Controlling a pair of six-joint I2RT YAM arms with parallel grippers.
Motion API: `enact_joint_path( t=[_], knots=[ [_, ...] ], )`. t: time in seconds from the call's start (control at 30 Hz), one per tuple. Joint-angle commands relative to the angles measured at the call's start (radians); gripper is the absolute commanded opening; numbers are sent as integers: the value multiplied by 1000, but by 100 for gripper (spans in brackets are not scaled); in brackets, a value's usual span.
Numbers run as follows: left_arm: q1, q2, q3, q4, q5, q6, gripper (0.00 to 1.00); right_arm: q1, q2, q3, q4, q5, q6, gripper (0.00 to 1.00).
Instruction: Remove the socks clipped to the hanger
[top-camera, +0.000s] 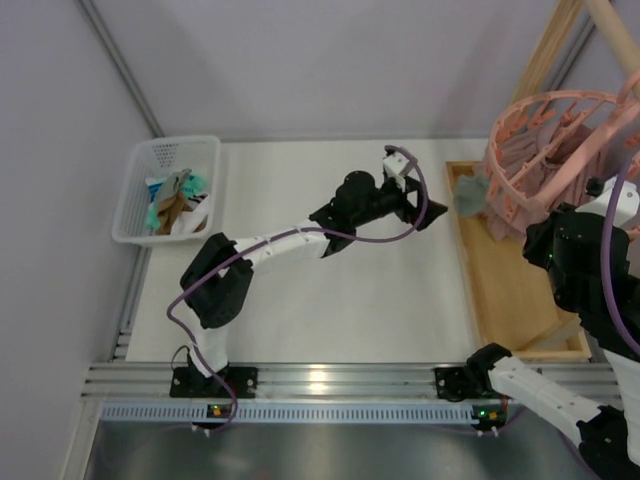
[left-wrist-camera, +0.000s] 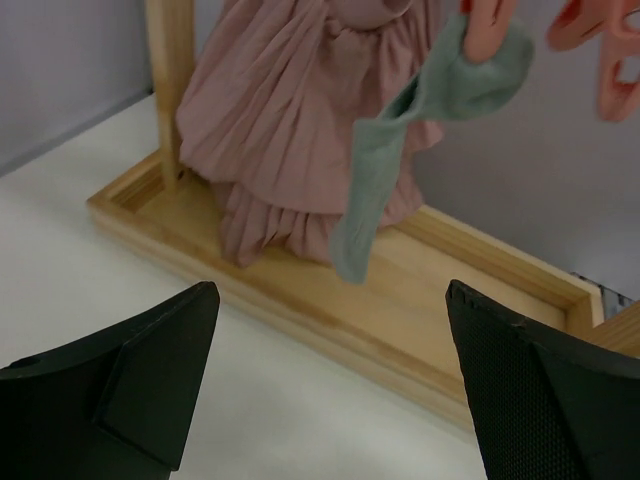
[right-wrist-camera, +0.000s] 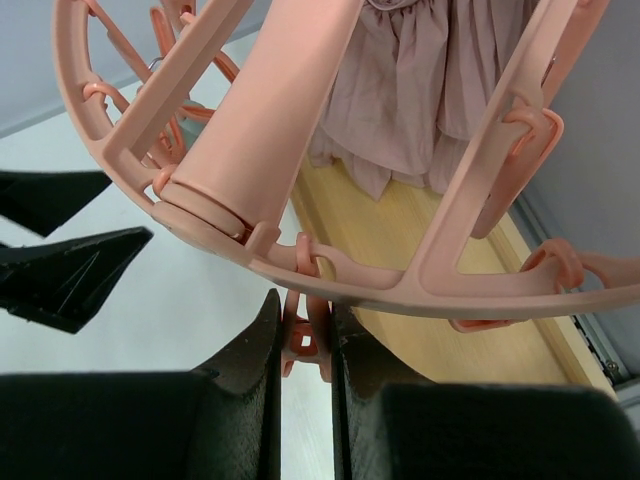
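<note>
Mint-green sock (left-wrist-camera: 400, 150) hangs clipped at the rim of the hanger (top-camera: 560, 130), at 3 o'clock from the left claw (left-wrist-camera: 332, 290), over the wooden tray (top-camera: 500, 290) on the desk.

Left claw: spread wide, empty, short of the sock.

Right claw (right-wrist-camera: 306, 305): nearly closed, pinching a hanger clip (right-wrist-camera: 305, 345); cannot tell whether it is the sock's.

Sock looks light, limp, soft knit. Likely to fold and stretch rather than slip.

Best hold seems mid-length, below the rim, drawing toward 6 o'clock. Pink fabric (left-wrist-camera: 290, 130) behind may get caught too.
</note>
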Motion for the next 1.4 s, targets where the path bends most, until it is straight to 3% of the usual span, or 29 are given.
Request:
enact_joint_path(
  t=[0.0,0.33,0.4,0.43,0.47,0.5,0.53,0.57,0.67,0.73,0.9,0.93,1.17,1.37],
  knots=[
    [-21,74,162,136,155,38,99,5,-20,27,-95,-47,-9,2],
    [-89,316,433,134,238,19,99,5,-18,96,-156,-21,-5,5],
    [-92,330,446,134,240,11,95,5,-18,105,-161,-19,-3,15],
    [-98,333,446,134,231,14,83,5,-20,108,-165,-27,-3,30],
    [-101,332,441,134,212,18,51,5,-20,110,-165,-31,-6,39],
    [-104,329,434,133,193,19,34,5,-18,117,-170,-39,-8,54],
    [-112,314,421,133,156,7,6,5,-15,122,-173,-53,-6,85],
    [-116,298,406,131,112,-4,0,5,-12,128,-177,-64,-3,99],
    [-153,222,316,133,-49,56,0,5,-6,169,-202,-149,-14,99],
    [-216,157,237,133,-266,150,0,5,-3,215,-211,-241,-23,99],
    [-322,79,145,131,-534,261,0,5,-4,306,-193,-410,11,99],
    [-355,68,130,133,-644,319,0,5,-7,314,-182,-460,27,99],
    [-501,122,200,136,-1094,543,0,5,48,327,-78,-588,67,96],
    [-526,151,214,136,-1171,608,0,5,97,305,-10,-493,101,91]
  ],
)
